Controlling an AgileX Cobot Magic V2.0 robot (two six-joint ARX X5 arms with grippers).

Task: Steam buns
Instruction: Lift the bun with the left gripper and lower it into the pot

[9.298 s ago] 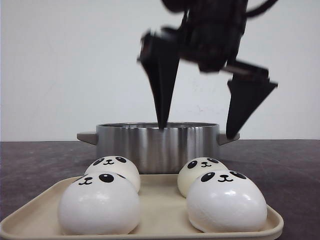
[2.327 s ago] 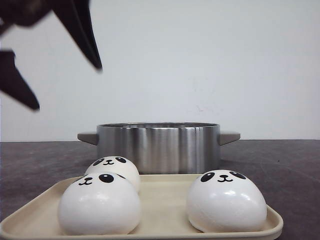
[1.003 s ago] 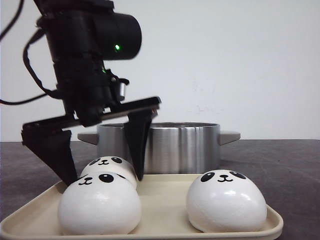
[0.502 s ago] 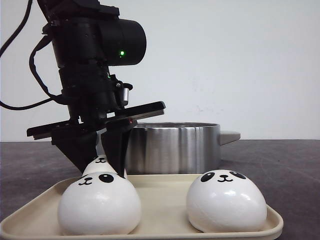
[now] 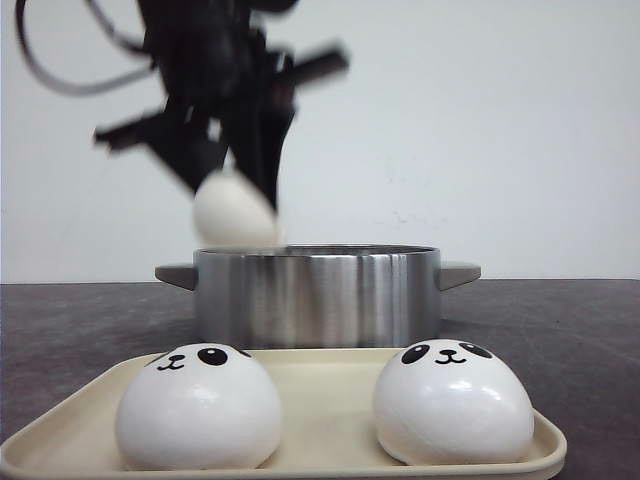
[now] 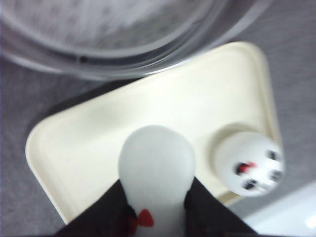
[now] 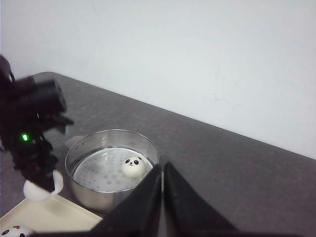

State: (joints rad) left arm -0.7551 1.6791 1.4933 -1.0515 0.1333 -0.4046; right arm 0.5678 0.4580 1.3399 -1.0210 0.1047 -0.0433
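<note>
1. Left gripper (image 5: 235,180) is clenched on a white panda bun (image 5: 232,212), held in the air above the left rim of the steel steamer pot (image 5: 315,295).
2. Two panda buns stay on the cream tray (image 5: 320,390): one at front left (image 5: 198,408), one at front right (image 5: 452,402).
3. A fourth bun (image 7: 133,165) lies inside the pot on its perforated rack.
4. Right gripper (image 7: 162,190) hangs high with its fingers pressed together, holding nothing.
</note>
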